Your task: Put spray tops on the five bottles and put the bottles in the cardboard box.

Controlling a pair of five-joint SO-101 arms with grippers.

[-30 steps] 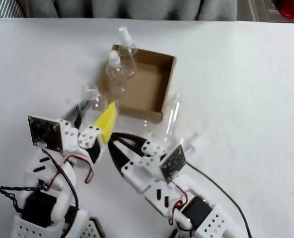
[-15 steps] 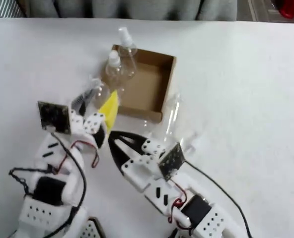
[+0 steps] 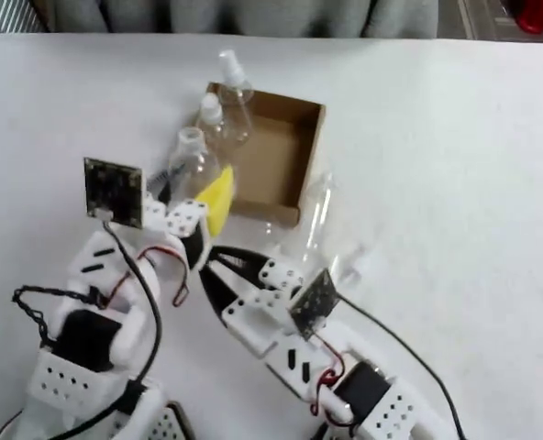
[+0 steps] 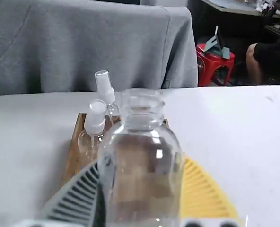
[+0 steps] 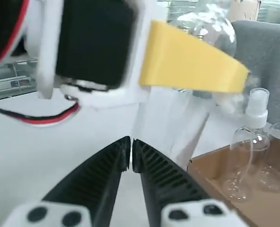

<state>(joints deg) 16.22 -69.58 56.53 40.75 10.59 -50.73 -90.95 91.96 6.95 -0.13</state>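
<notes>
Holding an uncapped bottle (image 4: pixel 141 156) upright in the left claw (image 3: pixel 196 183), grey and yellow fingers closing round its body, just beside the near-left wall of the cardboard box (image 3: pixel 313 147). Keeping the right claw (image 5: pixel 131 144) low over the desk (image 3: pixel 437 137), black fingers pressed together on nothing, close beneath the left claw. Noting two capped bottles (image 3: pixel 218 115) standing in the box's far-left corner, and one clear bottle (image 3: pixel 315 215) lying on the desk against the box's near-right corner.

Judging the main risk as follows: boxing the held bottle with its neck open, so skipping the spray-top step, since the right claw is carrying no top to fit. Also risking a slip or twist of the smooth round bottle inside the left claw if pushed from above during capping. Risking a knock to the two capped bottles if lowering into the box too near that corner. Risking contact between the two claws, working this close together
</notes>
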